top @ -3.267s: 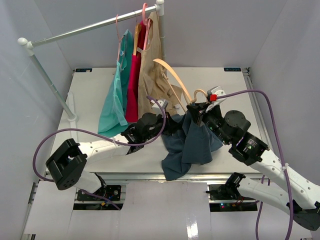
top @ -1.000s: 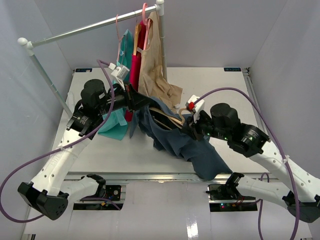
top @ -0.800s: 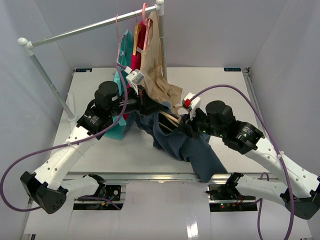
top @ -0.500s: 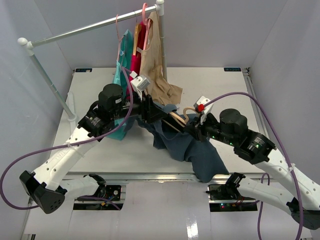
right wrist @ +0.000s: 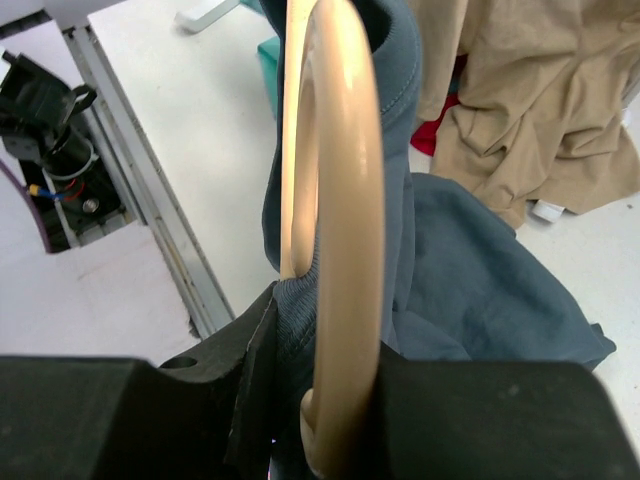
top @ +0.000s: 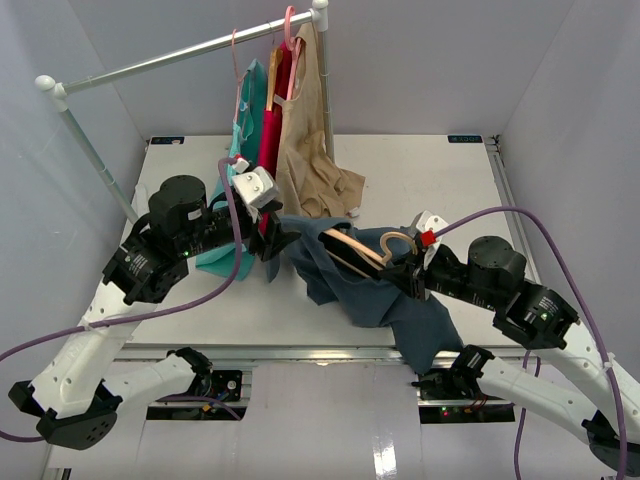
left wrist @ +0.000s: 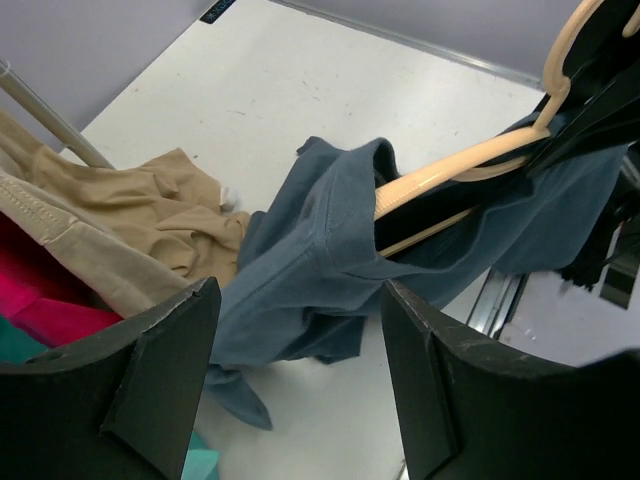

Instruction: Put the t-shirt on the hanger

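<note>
**Seating the shirt on the hanger, held above the near-centre of the table.**

The right gripper (right wrist: 330, 400) is pressed together on the hanger (right wrist: 338, 180) at its neck, with a fold of the t-shirt (right wrist: 480, 290) pinched in beside the wood. The left gripper (left wrist: 297, 300) is spread wide and holds nothing. It faces the cloth from the table's left side.

The hanger (top: 360, 255) lies roughly level above the table (top: 440, 180), towards its near edge. Its peach hook (top: 398, 240) curls up beside the right gripper (top: 412, 275).

The t-shirt (top: 370, 295) is draped over the hanger. One wooden arm (left wrist: 450, 170) runs into an opening of the t-shirt (left wrist: 300, 270), and its far tip is covered by bunched cloth. The loose tail hangs past the table's near edge. Whether both shoulders are seated cannot be told.

The beige garment (top: 310, 150) on the rail (top: 180, 55) trails onto the table just behind the shirt.

Judged step: dressing and smoothing the left-hand shoulder. To do it well:
- The right grip stays firm and the hanger level.
- The left gripper (top: 270, 235) takes only blue cloth at the bunched end.
- It draws that cloth outward along the arm until the seam sits on the tip.
- It keeps clear of the beige fabric.
</note>
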`<state>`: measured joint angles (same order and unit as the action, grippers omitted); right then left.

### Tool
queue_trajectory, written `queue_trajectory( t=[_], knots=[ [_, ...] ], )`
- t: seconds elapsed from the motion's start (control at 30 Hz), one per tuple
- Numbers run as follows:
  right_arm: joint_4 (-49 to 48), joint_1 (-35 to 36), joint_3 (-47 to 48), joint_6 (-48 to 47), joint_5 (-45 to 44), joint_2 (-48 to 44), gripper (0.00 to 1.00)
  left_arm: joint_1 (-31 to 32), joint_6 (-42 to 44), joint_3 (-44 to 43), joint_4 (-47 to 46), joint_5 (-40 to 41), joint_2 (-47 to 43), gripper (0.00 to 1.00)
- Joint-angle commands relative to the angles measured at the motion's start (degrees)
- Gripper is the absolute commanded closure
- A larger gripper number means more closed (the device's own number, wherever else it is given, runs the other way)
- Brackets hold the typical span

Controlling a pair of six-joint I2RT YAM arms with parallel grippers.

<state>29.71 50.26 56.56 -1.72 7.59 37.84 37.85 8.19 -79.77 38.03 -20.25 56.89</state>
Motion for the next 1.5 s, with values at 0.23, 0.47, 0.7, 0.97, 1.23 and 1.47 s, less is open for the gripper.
queue_trajectory(
  t=[0.23,0.47,0.7,0.97,1.23,1.47],
  knots=[
    [-1.4,0.0,3.0,-1.6,7.7,0.1,0.92,0.1,18.9,-1.1,10.5,-4.2,3.1,0.29],
    [-1.9,0.0,2.1,-1.8,8.4,0.0,0.92,0.1,22.8,-0.8,15.7,-4.7,3.4,0.32],
    [-2.0,0.0,2.0,-2.6,10.9,-0.7,0.92,0.1,26.2,1.5,14.8,-4.0,4.4,0.31],
    [-2.0,-0.1,2.3,-3.6,14.9,0.0,0.92,0.1,27.7,-1.9,14.2,-6.9,6.6,0.29],
    [-4.1,-0.1,3.4,-4.0,15.8,0.3,0.92,0.1,26.9,0.0,17.2,-15.6,8.9,0.69],
    [-5.5,0.0,5.3,-5.6,16.5,4.6,0.92,0.1,26.0,-3.3,16.7,-28.3,10.3,0.73]
  ],
)
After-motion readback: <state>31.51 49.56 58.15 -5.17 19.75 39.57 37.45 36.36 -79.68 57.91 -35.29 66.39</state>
